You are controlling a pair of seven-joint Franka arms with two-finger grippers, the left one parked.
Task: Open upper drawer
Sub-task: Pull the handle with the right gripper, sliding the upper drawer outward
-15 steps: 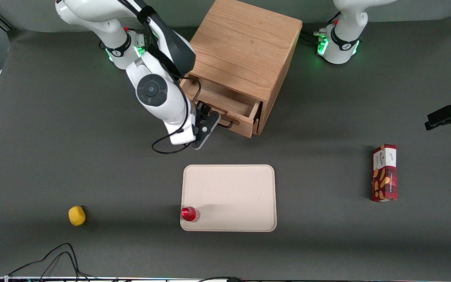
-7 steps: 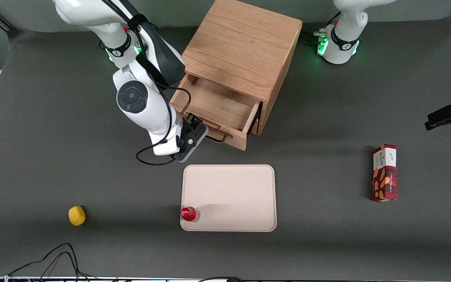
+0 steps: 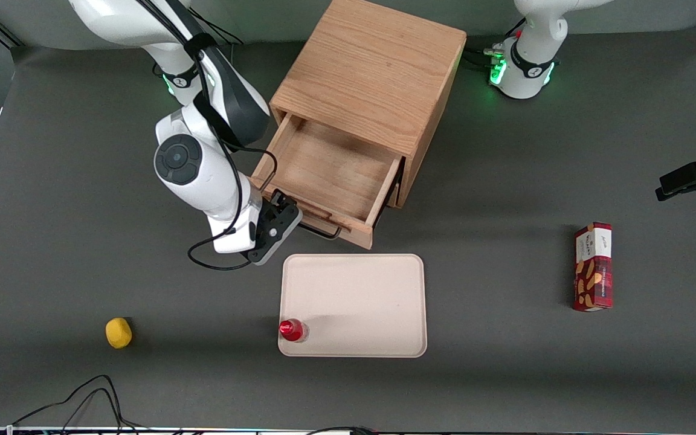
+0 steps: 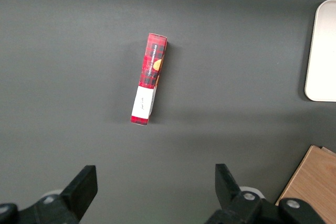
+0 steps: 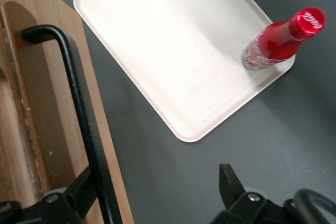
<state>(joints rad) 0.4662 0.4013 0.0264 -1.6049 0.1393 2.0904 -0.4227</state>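
Observation:
The upper drawer is a light oak tray pulled well out of the oak cabinet, and its inside shows bare. Its black wire handle runs along the drawer front nearest the front camera. My right gripper is at the end of that handle toward the working arm. In the right wrist view the gripper is open, with the fingers wide apart. One finger lies against the handle bar on the drawer front. The lower drawer is hidden under the upper one.
A cream tray lies nearer the front camera than the drawer, with a red bottle on its corner. A yellow object sits toward the working arm's end. A red snack box lies toward the parked arm's end.
The upper drawer has slid farther out of the cabinet toward the front camera. My gripper has moved the same way at the handle.

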